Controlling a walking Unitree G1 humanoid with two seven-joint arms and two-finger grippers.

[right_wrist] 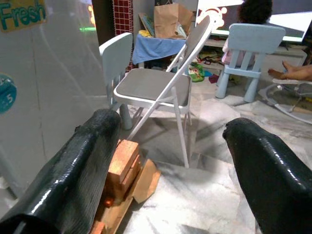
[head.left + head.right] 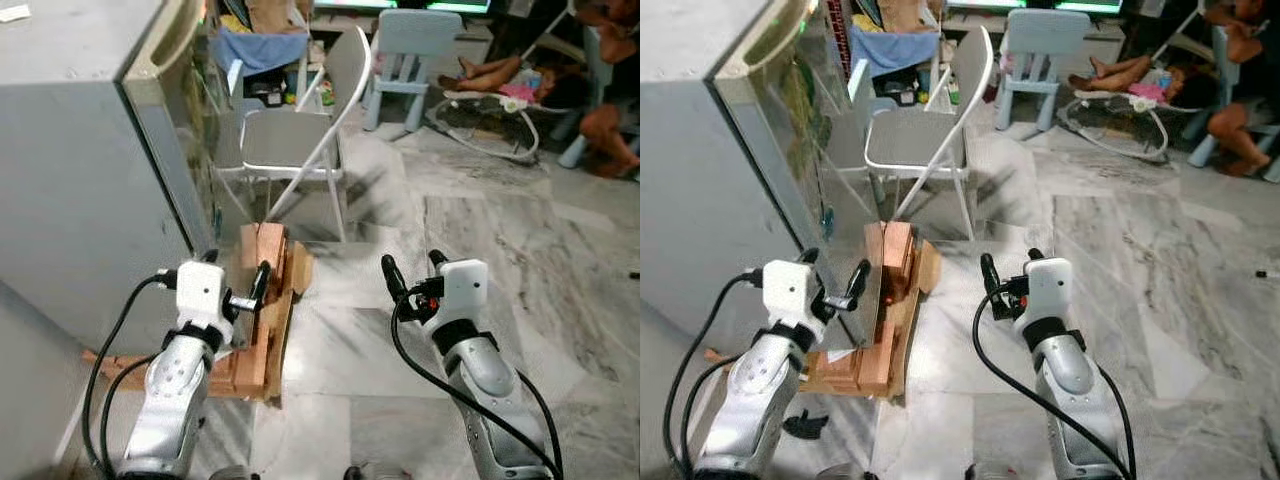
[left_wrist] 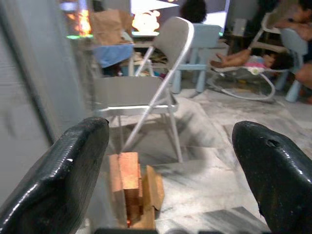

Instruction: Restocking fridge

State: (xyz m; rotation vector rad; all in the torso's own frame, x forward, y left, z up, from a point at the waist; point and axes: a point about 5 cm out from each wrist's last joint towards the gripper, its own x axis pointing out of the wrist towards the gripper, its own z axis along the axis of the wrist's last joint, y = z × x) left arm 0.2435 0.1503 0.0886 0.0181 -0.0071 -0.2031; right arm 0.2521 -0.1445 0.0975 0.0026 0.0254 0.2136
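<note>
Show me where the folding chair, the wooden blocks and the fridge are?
folding chair (image 2: pixel 285 138), left eye view, on its grey seat.
wooden blocks (image 2: pixel 262 262), left eye view, top of the stack.
fridge (image 2: pixel 70 190), left eye view, grey side wall.

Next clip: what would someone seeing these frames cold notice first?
The grey fridge fills the robot's left side, its door shut, standing on wooden blocks on the marble floor. Both arms reach forward with fingers spread: the left gripper right by the fridge's front corner, the right gripper over bare floor. Behind stands a grey folding chair.
</note>
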